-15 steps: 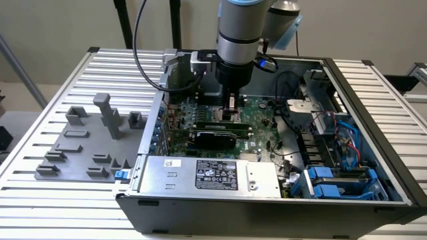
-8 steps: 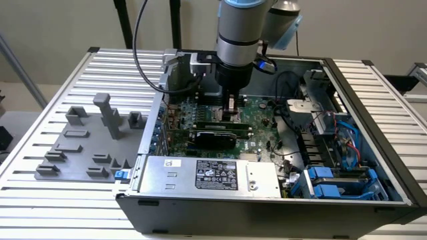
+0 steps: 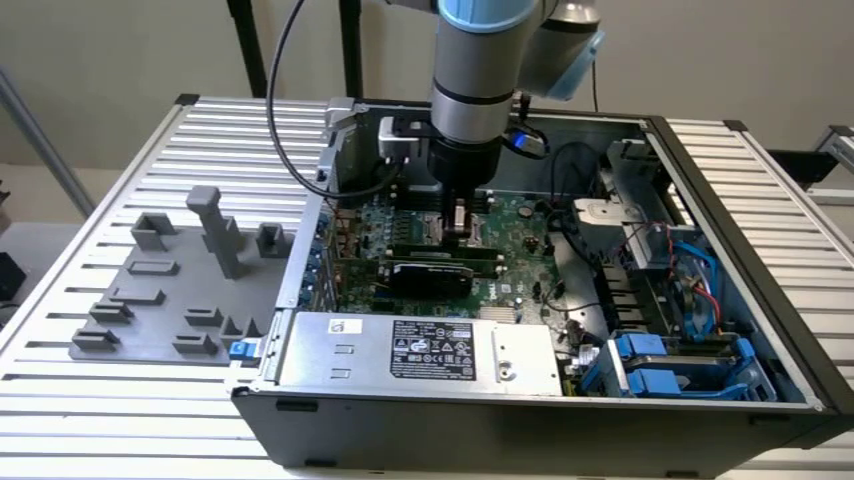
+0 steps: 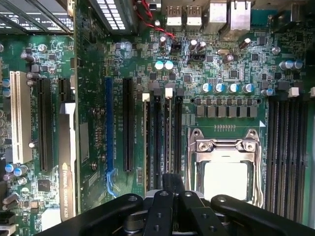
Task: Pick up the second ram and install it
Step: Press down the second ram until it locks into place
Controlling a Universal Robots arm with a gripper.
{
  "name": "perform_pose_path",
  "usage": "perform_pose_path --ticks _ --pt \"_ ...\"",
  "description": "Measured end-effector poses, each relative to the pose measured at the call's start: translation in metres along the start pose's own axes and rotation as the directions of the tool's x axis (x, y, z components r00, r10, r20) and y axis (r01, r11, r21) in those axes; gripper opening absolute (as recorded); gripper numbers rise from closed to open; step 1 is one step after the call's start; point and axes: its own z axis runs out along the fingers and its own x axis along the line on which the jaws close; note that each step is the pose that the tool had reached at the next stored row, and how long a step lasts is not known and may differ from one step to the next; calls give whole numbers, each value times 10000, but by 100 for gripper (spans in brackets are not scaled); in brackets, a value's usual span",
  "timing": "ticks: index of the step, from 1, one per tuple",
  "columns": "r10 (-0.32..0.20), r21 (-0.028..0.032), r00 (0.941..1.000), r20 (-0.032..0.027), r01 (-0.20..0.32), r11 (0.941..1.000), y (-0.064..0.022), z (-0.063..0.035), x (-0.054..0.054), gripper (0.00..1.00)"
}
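Observation:
My gripper [image 3: 461, 228] hangs low inside the open computer case [image 3: 534, 420], just above the green motherboard [image 3: 514, 225]. In the wrist view the gripper [image 4: 172, 191] sits over the near ends of a bank of long black memory slots [image 4: 162, 142], lined up with them. The square processor socket [image 4: 225, 167] lies right beside that bank. In the exterior view a green ram stick shows just under the gripper body.
A second bank of memory slots [image 4: 288, 147] flanks the socket's other side. A black graphics card [image 3: 441, 268] and the silver power supply [image 3: 414, 350] sit near the gripper. Cables and blue drive bays [image 3: 667, 365] crowd the exterior view's right. A grey fixture [image 3: 174, 280] stands left of the case.

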Motion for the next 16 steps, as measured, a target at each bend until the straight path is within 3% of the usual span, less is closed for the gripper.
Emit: perform_pose_path --ticks 4,7,10,16 --pt "2 -3 10000 -3 -2 10000 1 40 2 0" --pt "5 -16 10000 30 -4 10000 0 -33 -5 0" --pt "3 -51 10000 16 -3 10000 0 -151 -5 0" --pt "3 -59 10000 15 -3 10000 0 -155 -4 0"
